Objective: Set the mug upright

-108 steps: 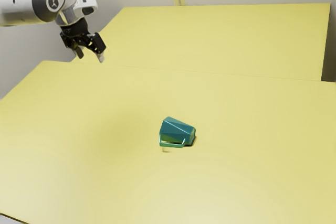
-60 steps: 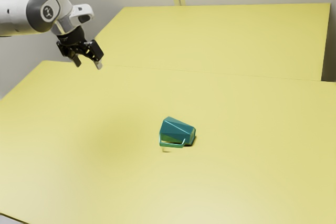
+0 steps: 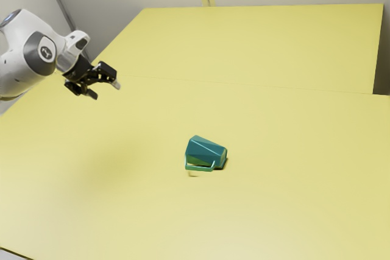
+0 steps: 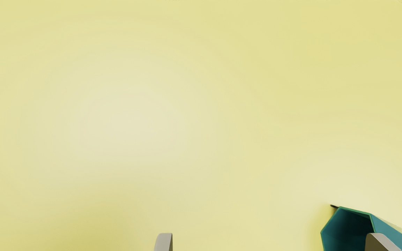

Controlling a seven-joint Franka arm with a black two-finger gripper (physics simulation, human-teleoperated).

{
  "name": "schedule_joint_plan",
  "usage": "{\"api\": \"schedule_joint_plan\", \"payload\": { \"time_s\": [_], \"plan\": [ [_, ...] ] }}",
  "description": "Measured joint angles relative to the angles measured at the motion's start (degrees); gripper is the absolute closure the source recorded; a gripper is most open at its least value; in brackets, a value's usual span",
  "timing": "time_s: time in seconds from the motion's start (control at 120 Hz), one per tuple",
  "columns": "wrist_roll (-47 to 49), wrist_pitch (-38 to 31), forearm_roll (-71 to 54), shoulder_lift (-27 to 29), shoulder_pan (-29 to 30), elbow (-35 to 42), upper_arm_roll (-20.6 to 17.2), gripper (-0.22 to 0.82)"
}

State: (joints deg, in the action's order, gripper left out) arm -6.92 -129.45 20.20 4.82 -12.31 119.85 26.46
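Yellow table [image 3: 274, 205] under a sideways teal mug [image 3: 206, 151], well apart from and below the wide-open claw [image 3: 105, 91]

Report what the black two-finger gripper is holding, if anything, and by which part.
Nothing held. The black two-finger gripper is open, up and away from the teal faceted mug, which lies on its side on the yellow table.

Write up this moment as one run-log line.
teal faceted mug: on its side on yellow table, mouth toward arm | jaws: open, empty, away from mug | status: mug not gripped, not yet upright
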Motion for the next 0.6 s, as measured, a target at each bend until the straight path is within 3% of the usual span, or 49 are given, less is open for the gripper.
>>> {"api": "schedule_joint_plan", "payload": {
  "time_s": [0.292,0.6],
  "plan": [
    [-8.05,-7.08,9.43,-5.8,-0.42,1.39,0.26,0.0],
    [-16.64,-10.17,13.37,-8.63,-6.81,1.78,2.35,0.01]
  ]
}}
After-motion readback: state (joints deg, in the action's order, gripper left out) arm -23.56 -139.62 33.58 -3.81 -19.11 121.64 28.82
